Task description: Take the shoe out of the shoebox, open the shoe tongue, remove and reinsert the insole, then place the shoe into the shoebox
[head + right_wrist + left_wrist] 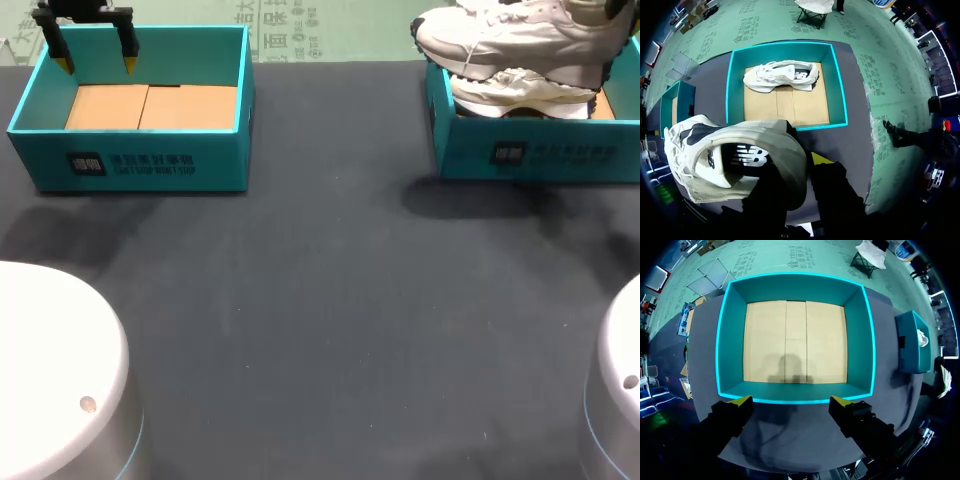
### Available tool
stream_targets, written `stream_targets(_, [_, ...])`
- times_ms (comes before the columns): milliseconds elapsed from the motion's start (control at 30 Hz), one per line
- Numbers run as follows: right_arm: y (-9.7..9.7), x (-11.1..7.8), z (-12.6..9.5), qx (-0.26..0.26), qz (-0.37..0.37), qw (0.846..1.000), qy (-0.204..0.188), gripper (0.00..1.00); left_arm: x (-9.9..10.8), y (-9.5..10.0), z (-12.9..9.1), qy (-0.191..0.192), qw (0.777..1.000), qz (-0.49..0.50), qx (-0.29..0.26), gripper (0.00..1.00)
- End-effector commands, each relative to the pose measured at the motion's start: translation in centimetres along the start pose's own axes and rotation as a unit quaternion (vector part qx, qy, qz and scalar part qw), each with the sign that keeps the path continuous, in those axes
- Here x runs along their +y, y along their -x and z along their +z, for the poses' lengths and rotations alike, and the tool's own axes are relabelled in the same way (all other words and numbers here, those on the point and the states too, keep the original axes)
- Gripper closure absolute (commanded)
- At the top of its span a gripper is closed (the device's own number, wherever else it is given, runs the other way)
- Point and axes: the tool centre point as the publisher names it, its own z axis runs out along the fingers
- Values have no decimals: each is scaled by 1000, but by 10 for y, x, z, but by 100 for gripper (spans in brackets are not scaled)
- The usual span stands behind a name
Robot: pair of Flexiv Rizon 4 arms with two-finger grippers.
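While my right gripper [795, 165] pinches the shoe [735, 160] by its heel above the far-right shoebox [837, 85], clear for handling, left gripper [791, 401] hovers spread over the empty far-left box [860, 340], prob. on standby.

Even overhead light lays soft shadows on the dark table [330, 330].

A shoe [781, 76] blocks the right shoebox's [837, 85] far side.
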Motion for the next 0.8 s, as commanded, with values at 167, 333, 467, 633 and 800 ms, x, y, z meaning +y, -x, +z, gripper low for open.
stream_targets(167, [-15, -27, -11, 3, -13, 1000, 18, 100, 0, 0, 0, 0, 1000, 0, 0, 0])
stream_targets(333, [-15, -27, -11, 3, -13, 1000, 18, 100, 0, 0, 0, 0, 1000, 0, 0, 0])
stream_targets(467, [-15, -27, -11, 3, -13, 1000, 18, 100, 0, 0, 0, 0, 1000, 0, 0, 0])
stream_targets(633, [-20, -43, -12, -1, -5, 1000, 15, 100, 0, 0, 0, 0, 1000, 0, 0, 0])
stream_targets(800, [-32, -89, -15, -21, 4, 1000, 14, 100, 0, 0, 0, 0, 1000, 0, 0, 0])
